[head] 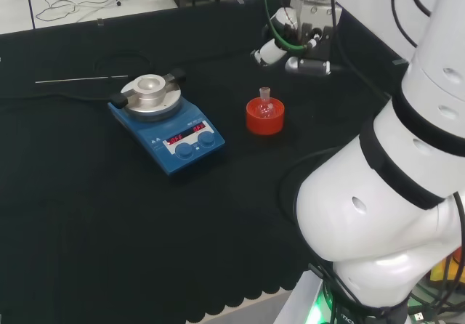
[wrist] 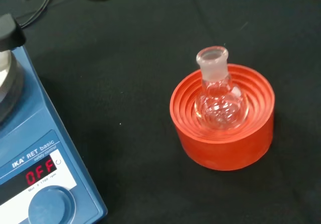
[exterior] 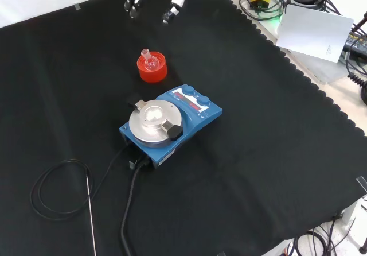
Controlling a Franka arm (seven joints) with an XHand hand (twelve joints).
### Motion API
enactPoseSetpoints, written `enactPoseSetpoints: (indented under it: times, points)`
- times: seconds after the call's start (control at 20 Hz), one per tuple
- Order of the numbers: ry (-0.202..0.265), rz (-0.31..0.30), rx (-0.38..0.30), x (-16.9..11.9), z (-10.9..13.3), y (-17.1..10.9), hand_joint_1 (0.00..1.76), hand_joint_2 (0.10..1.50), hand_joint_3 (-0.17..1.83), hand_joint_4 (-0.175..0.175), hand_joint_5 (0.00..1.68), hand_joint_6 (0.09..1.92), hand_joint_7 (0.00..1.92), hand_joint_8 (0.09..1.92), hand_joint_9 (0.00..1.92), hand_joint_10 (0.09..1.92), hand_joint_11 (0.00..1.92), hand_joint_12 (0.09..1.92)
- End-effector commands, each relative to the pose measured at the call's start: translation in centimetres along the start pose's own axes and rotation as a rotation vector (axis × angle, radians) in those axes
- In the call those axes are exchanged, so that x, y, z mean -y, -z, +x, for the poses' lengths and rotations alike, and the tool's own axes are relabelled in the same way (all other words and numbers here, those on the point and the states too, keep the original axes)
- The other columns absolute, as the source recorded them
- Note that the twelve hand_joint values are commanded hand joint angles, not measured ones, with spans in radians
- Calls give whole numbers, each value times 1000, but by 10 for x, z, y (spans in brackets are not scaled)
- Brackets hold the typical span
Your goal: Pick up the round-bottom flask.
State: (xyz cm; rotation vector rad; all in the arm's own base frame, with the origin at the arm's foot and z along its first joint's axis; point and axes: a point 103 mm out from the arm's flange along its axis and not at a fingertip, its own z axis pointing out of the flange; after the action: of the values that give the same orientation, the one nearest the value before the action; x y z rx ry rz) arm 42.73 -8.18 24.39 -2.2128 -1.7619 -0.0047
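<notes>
Lab: hotplate stirrer (exterior: 172, 124), flask (wrist: 219, 97).

The round-bottom flask (wrist: 220, 99) looks like clear glass, smooth and shiny, with a frosted-looking rim at the neck. It sits in a red stand (wrist: 223, 133) that reads as matt plastic or rubber, ribbed in concentric steps on top. The bench (exterior: 275, 170) is covered in black cloth, matt and slightly fuzzy, with a scalloped edge. In the front view, at about 5 o'clock from the stand, the blue hotplate (exterior: 172, 124) has a smooth, semi-gloss blue casing and a brushed metal top plate that catches the light. A glossy black cable (exterior: 129, 210) and a thin metal rod (exterior: 90, 216) lie nearby. The hand (exterior: 175, 0) looks like glossy white and black plastic.
</notes>
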Motion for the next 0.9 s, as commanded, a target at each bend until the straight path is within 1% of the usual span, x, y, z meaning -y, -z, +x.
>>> enactPoseSetpoints:
  times: [0.05, 0.25, 0.35, 0.55, 0.9]
  points:
    - [-16, -4, -36, -23, -6, -21, 830, 684, 590, -1, 531, 164, 181, 588, 321, 649, 49, 1393]
    - [-22, 3, -29, -34, -11, -35, 833, 672, 609, -2, 524, 154, 137, 572, 294, 642, 43, 1394]
    - [-26, 6, -39, -39, -15, -40, 834, 667, 616, -3, 517, 146, 115, 568, 270, 642, 30, 1401]
    - [-48, 24, -32, -46, -18, -51, 861, 641, 625, -2, 502, 127, 49, 550, 200, 637, 2, 1407]
    - [-78, 46, -38, -56, -30, -71, 891, 606, 659, -1, 503, 110, 23, 545, 163, 654, 0, 1400]
